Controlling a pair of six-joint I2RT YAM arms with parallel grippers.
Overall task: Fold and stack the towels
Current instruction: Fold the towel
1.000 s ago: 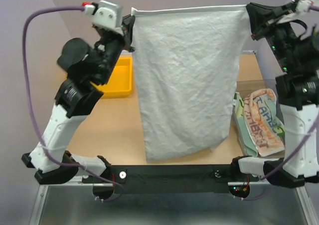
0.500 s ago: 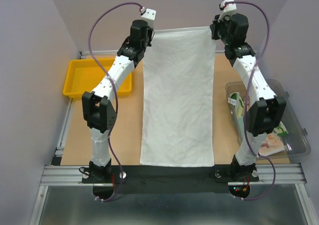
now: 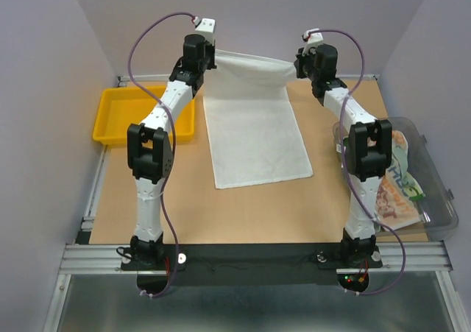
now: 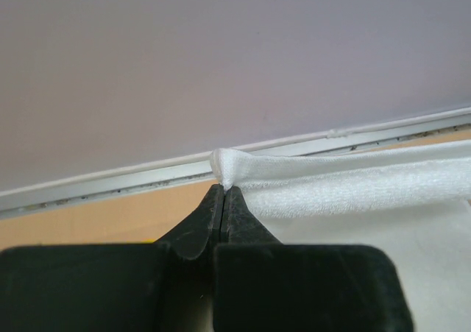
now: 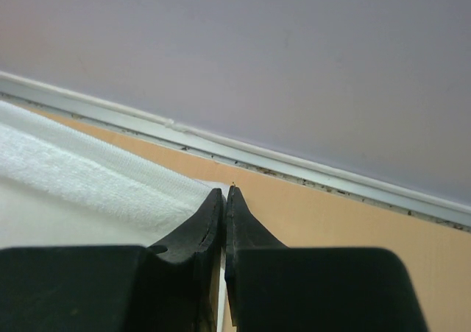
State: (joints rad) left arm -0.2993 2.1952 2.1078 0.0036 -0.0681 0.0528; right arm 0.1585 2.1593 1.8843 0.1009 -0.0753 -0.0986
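Hanging 1 second ago, white towel [image 3: 254, 137] now lies spread on table [image 3: 294, 207]. Left gripper [image 3: 208, 56] and right gripper [image 3: 298, 61] stay clenched on its 2 far corners. Fold likely next.

Arms [image 3: 165, 111] far forward, left fingers [image 4: 197, 232] and right fingers [image 5: 193, 232] pressed tightly together.

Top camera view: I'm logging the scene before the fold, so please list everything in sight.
white towel: one, white, table middle, far edge lifted
printed towel: one visible, white with orange and blue-green letters, inside the bin
bin: one, clear, right table edge
tray: one, yellow, far left
table: one, tan
left gripper: one, black, shut on the white towel's far left corner
right gripper: one, black, shut on its far right corner
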